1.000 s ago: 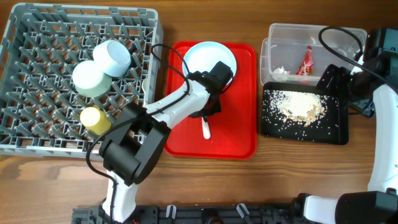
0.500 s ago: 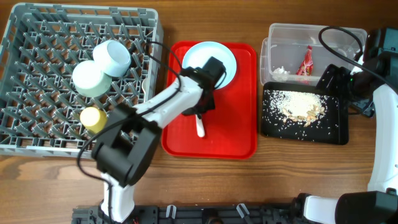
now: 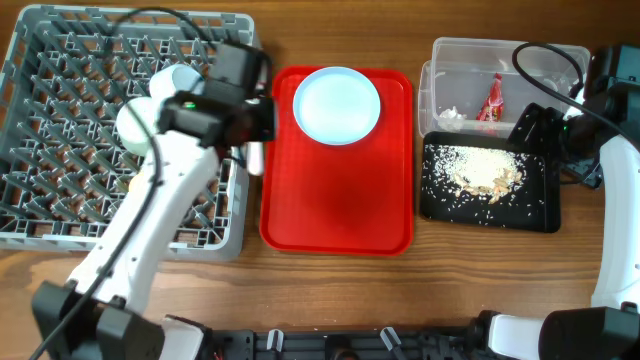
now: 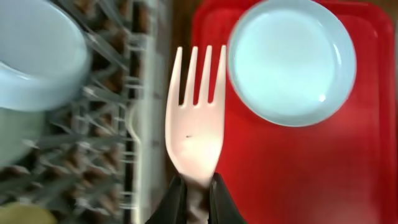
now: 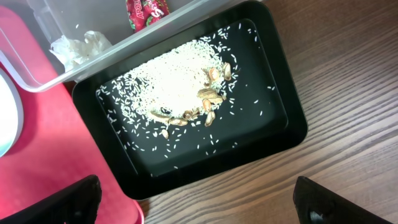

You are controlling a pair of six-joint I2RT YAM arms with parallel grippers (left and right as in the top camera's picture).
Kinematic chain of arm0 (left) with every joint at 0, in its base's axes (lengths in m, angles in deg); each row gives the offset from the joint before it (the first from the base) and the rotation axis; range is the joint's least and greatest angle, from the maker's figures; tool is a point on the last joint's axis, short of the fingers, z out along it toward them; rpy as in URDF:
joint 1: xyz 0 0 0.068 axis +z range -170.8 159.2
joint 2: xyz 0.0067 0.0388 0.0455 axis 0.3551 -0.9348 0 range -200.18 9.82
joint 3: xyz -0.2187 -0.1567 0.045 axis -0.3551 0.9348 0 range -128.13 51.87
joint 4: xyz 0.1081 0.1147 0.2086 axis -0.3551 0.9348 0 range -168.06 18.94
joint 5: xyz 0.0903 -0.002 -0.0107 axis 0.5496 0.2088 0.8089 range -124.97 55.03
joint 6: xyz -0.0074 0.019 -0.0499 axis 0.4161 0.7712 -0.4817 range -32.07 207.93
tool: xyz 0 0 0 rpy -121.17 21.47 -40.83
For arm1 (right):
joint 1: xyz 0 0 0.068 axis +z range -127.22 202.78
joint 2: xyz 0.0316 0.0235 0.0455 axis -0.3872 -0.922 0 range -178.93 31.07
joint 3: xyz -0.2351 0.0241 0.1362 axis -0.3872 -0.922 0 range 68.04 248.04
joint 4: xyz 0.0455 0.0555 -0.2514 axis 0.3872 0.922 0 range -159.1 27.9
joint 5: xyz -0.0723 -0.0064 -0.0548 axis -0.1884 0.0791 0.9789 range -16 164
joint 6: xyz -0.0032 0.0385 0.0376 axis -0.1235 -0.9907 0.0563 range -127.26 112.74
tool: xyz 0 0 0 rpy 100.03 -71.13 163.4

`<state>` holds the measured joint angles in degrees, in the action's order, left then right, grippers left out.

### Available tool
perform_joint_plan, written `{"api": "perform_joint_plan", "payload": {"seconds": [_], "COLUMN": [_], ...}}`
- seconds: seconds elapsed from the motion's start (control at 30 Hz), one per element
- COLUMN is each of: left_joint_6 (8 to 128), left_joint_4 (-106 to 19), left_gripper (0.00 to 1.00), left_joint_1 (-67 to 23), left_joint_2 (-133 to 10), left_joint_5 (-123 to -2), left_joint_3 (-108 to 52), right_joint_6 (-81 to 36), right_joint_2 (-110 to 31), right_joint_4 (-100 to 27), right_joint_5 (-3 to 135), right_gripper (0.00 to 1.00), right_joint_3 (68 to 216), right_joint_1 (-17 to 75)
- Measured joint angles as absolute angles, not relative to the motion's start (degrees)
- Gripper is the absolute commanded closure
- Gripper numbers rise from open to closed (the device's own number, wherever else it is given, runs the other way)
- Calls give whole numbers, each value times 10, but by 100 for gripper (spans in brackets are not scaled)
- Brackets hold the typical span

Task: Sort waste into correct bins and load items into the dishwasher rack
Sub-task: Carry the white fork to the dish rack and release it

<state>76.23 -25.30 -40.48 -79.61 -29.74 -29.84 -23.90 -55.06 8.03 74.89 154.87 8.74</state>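
While the left gripper clamps the fork by its handle — tines toward 12 o'clock — the right gripper gapes; wrapper lettering unreadable

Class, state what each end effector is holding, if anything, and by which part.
Left end effector: white plastic fork, gripped by its handle. Right end effector: open, holding nothing.

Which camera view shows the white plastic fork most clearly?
The left wrist view. There the fork fills the middle of the picture, all its tines visible, its handle pinched in the left claw. The overhead view shows only a small white piece of it. The right wrist view does not show it.
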Motion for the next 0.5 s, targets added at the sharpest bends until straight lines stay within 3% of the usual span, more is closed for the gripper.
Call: {"api": "perform_joint_plan", "payload": {"seconds": [0.17, 0.43, 0.5], "left_joint_6": [842, 874, 875], "left_joint_4": [-250, -244, -244], "left_gripper": [96, 96, 92], "left_joint_1": [-355, -312, -304], "left_joint_2": [-799, -876, -895], "left_joint_5": [-297, -297, -297], "left_joint_3": [-298, -298, -298], "right_joint_6": [-239, -239, -239], "right_joint_2": [-551, -551, -551], "right_joint_4": [80, 80, 80], "right_joint_5": [749, 749, 749], "right_gripper": [0, 0, 0], "right_joint_3": [1549, 1549, 1549], "right_joint_1": [87, 87, 87]}}
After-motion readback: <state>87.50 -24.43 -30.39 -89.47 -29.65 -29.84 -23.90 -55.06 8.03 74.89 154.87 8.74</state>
